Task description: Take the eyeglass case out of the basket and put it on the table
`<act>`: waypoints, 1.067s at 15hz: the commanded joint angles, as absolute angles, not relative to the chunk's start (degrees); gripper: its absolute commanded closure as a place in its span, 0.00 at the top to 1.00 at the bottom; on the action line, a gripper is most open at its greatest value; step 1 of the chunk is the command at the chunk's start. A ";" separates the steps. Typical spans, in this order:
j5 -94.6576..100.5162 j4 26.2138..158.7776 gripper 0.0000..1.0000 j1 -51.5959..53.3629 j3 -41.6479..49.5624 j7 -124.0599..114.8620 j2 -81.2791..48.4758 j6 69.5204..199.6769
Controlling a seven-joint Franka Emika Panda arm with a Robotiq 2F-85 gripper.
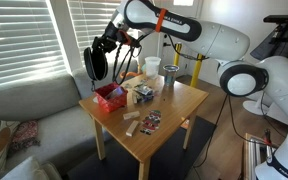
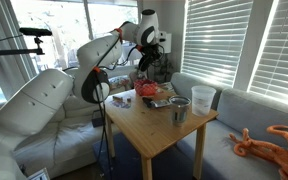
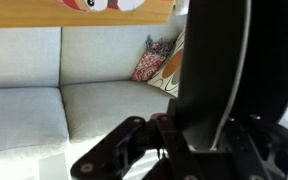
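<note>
My gripper [image 1: 105, 50] is shut on the black oblong eyeglass case [image 1: 93, 63] and holds it in the air, hanging nearly upright, above and just beyond the red basket [image 1: 109, 97]. The basket sits at a corner of the light-wood table [image 1: 174, 115]. In an exterior view the gripper [image 2: 155, 52] holds the case [image 2: 160, 69] above the basket [image 2: 152, 92] at the far side of the table [image 2: 149, 135]. In the wrist view the case [image 3: 224, 70] fills the right side, clamped between the dark fingers [image 3: 169, 128], with the sofa behind.
A white bucket-like container [image 1: 152, 67] and a small dark cup [image 1: 170, 76] stand at the table's back. Wooden blocks [image 1: 132, 122] and cards [image 1: 151, 121] lie near the front. A grey sofa [image 1: 29, 110] flanks the table. An orange toy [image 2: 269, 142] lies on the cushion.
</note>
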State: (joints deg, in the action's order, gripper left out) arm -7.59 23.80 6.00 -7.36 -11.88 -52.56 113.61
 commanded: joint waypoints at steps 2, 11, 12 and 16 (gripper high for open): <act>-7.21 26.74 0.03 9.15 -5.44 -24.12 -48.90 104.73; -7.70 23.16 0.11 14.94 -5.70 -44.39 -53.54 105.64; -7.62 21.70 0.11 15.30 -5.60 -45.18 -54.56 105.22; -7.60 21.29 0.03 14.93 -5.46 -45.49 -54.82 105.04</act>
